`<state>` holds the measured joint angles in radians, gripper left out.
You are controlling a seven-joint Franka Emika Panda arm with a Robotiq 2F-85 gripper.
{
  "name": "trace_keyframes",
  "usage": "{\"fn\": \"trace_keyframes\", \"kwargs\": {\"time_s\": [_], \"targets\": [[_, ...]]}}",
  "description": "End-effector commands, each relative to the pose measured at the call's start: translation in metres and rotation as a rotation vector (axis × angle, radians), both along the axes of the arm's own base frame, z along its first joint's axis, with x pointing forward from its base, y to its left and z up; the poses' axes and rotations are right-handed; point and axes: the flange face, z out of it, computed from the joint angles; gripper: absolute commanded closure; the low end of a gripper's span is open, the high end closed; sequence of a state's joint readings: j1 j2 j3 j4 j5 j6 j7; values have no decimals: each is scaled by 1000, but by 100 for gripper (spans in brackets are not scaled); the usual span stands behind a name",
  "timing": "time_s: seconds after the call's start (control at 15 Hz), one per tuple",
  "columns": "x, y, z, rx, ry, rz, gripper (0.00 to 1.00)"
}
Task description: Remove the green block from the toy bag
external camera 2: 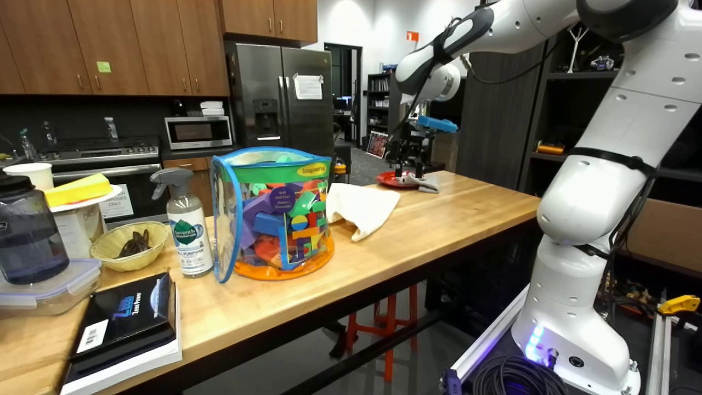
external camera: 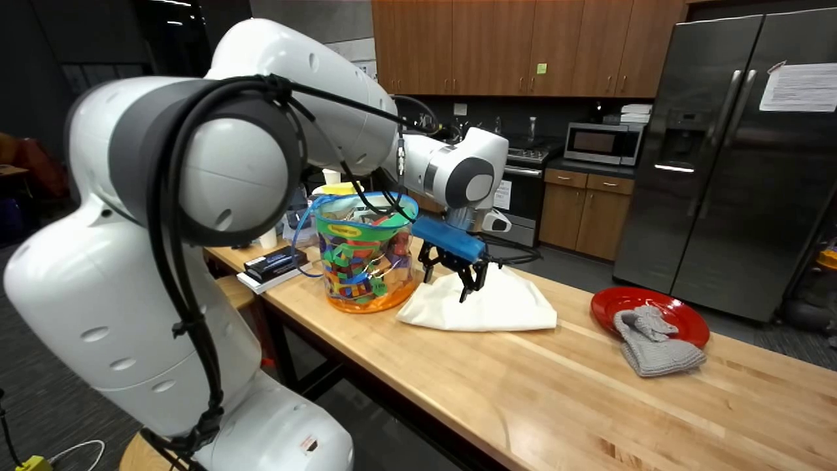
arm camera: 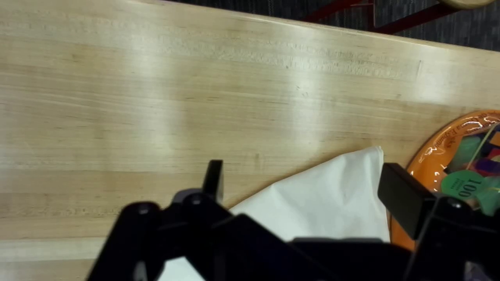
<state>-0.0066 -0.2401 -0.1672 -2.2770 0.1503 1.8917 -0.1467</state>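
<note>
A clear, drum-shaped plastic bag holds jumbled toy pieces; I can pick out green blocks. Next, the gripper hangs above smooth white cloth, fingers spread wide, gripping nothing; farther right, a glossy red plate.

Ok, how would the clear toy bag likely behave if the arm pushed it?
The clear toy bag would probably give where pressed, since its see-through plastic looks thin and creased. It seems unlikely to tip at a light push, standing upright on a broad orange base. The many toy blocks piled inside suggest some weight, and they may shift.
</note>
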Motion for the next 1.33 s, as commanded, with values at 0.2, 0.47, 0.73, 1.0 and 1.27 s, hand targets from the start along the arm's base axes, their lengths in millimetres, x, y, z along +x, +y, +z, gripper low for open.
{"fn": "trace_keyframes", "kwargs": {"time_s": [0.2, 0.47, 0.73, 1.0, 1.27], "targets": [[0, 0, 0, 0, 1, 0, 0], [0, 0, 0, 0, 1, 0, 0], [9, -1, 15, -12, -28, -2, 0], [37, 11, 57, -32, -134, 28, 0], [70, 31, 95, -48, -224, 76, 0]]}}
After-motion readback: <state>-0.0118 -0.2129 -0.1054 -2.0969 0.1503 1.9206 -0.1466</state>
